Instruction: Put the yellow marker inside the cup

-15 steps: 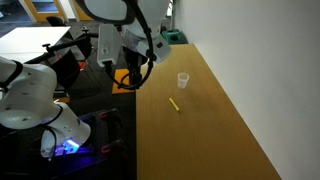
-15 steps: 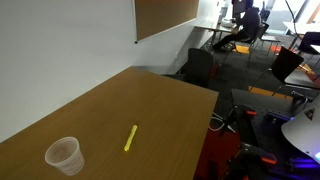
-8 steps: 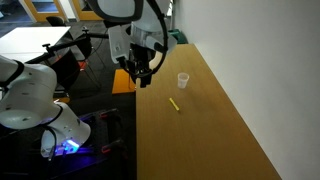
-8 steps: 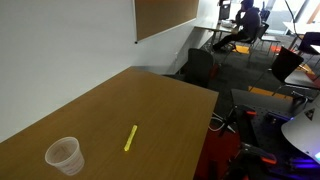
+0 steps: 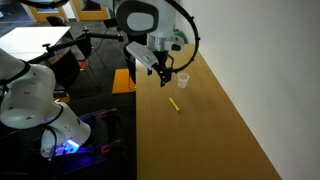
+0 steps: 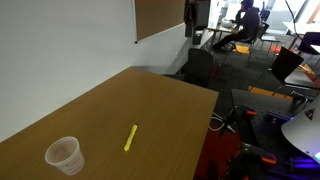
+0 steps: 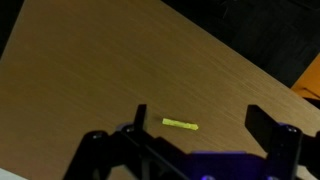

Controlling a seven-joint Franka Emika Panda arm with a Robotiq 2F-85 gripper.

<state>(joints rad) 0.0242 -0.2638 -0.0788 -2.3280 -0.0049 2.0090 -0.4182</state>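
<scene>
Approach step: my gripper [image 5: 164, 76] hangs released, empty, over the counter [image 5: 200, 140]; next I must drop onto the yellow marker [image 5: 174, 104] midway between its long edges.

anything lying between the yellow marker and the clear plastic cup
Nothing. Only bare brown wooden tabletop lies between the thin yellow marker and the small translucent plastic cup. Both exterior views show that gap bare.
</scene>
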